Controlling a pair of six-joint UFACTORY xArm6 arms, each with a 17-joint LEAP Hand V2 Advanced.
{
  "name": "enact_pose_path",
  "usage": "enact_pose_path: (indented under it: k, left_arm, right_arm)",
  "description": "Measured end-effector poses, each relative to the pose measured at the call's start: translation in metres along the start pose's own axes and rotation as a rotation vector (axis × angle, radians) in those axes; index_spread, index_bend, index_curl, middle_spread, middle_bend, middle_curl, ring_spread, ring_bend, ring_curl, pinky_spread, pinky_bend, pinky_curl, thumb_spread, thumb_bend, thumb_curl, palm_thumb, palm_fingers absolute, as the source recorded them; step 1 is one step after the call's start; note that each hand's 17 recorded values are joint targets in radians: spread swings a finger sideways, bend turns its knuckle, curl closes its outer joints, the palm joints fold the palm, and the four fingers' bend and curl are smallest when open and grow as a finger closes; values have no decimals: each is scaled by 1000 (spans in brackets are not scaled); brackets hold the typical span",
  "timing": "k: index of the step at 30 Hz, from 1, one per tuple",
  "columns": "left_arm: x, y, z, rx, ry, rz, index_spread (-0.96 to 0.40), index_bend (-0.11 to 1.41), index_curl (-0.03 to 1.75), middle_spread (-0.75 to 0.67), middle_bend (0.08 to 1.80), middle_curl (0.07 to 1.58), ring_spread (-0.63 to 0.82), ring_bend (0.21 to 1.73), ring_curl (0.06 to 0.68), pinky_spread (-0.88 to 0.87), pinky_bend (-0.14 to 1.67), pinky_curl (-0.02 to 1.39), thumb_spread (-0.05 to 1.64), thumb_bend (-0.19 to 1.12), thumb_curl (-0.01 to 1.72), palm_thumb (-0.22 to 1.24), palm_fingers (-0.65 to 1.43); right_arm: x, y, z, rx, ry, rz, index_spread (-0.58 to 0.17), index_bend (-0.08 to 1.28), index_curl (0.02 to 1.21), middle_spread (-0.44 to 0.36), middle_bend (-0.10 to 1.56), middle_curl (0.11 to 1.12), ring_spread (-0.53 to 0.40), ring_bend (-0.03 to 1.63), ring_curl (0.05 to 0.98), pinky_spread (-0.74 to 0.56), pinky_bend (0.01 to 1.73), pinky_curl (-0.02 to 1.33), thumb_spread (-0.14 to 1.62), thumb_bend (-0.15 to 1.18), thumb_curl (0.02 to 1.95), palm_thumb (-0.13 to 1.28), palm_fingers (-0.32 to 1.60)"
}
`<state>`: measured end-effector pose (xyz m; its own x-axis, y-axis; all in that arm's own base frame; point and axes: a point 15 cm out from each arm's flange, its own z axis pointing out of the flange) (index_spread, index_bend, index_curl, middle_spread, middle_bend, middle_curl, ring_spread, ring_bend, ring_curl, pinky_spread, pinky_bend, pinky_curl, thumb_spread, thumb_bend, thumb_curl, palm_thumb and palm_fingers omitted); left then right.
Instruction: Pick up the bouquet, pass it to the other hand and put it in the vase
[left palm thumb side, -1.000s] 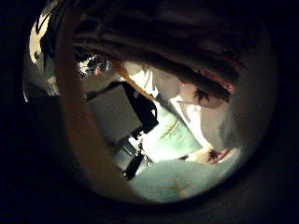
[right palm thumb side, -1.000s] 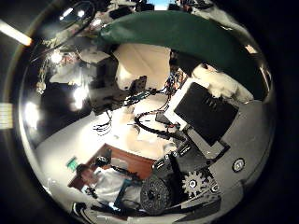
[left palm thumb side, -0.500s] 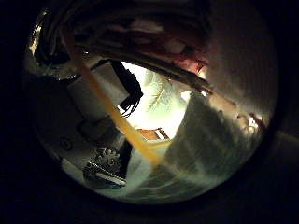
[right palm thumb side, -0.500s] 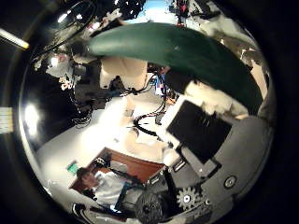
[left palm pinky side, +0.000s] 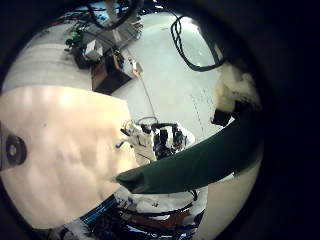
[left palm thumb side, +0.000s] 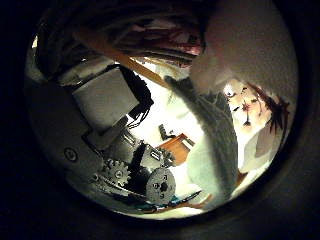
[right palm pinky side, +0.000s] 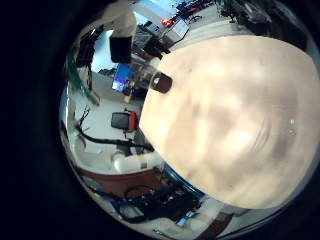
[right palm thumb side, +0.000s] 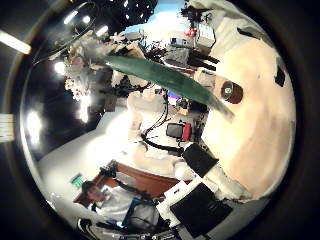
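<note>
In the right thumb side palm view the bouquet (right palm thumb side: 160, 76) is a long dark wrapped bundle with pale flowers at one end, held in the air over the table (right palm thumb side: 262, 120). The left hand (right palm thumb side: 105, 90) grips it at the flower end. In the left thumb side palm view the bouquet's stems and wrap (left palm thumb side: 215, 120) lie close against the palm, with that hand's fingers (left palm thumb side: 110, 100) beside them. The wrap (left palm pinky side: 200, 165) also crosses the left little finger side palm view. The vase (right palm thumb side: 232, 92) is a small dark round pot on the table; it also shows in the right little finger side palm view (right palm pinky side: 160, 82). The right hand (right palm thumb side: 210, 205) holds nothing.
The broad pale table top (right palm pinky side: 235, 130) fills the right little finger side palm view and shows in the left little finger side palm view (left palm pinky side: 60, 150). Another robot hand (left palm pinky side: 150, 140) shows beyond the wrap. Desks and room equipment (left palm pinky side: 108, 68) stand past the table.
The bouquet has moved away from the right palm, where it filled much of the view. In the left palm view the stems have shifted and the hand's fingers show more.
</note>
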<state>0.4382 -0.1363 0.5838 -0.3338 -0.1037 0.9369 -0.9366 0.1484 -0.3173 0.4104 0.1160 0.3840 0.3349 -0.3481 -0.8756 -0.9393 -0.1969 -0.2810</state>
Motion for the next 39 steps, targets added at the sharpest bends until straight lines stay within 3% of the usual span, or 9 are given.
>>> enact_pose_path:
  k: [8,15,23,39]
  left_arm:
    - [47,-18,-68,151,-101,124,-655,817,1079,-482,1183,941,-397,1458,593,-492,1401,554,1124,48,767,957,1118]
    - [54,-22,-121,293,-170,155,-662,811,1100,-475,1186,937,-396,1454,597,-494,1393,559,1134,32,794,960,1126]
    - [37,-15,-157,336,-186,132,-671,802,1110,-470,1187,932,-394,1451,599,-496,1386,566,1133,13,819,968,1128]
    - [-42,-14,-208,374,-214,49,-683,791,1126,-465,1190,926,-394,1449,602,-501,1379,578,1141,-5,834,974,1128]
  right_arm:
    - [2,-3,-1,-1,-1,22,-376,155,331,57,281,320,187,606,241,404,616,507,984,-29,521,692,-31]
    - [3,-4,0,-4,-2,32,-378,150,298,61,243,318,198,572,230,439,595,452,984,-27,491,697,-2]
    - [1,-17,0,2,1,36,-378,151,277,66,224,323,203,546,226,444,589,412,984,-27,472,701,2]
    - [13,-30,12,26,-48,70,-373,152,261,75,193,328,206,508,225,430,580,355,986,-26,457,714,9]
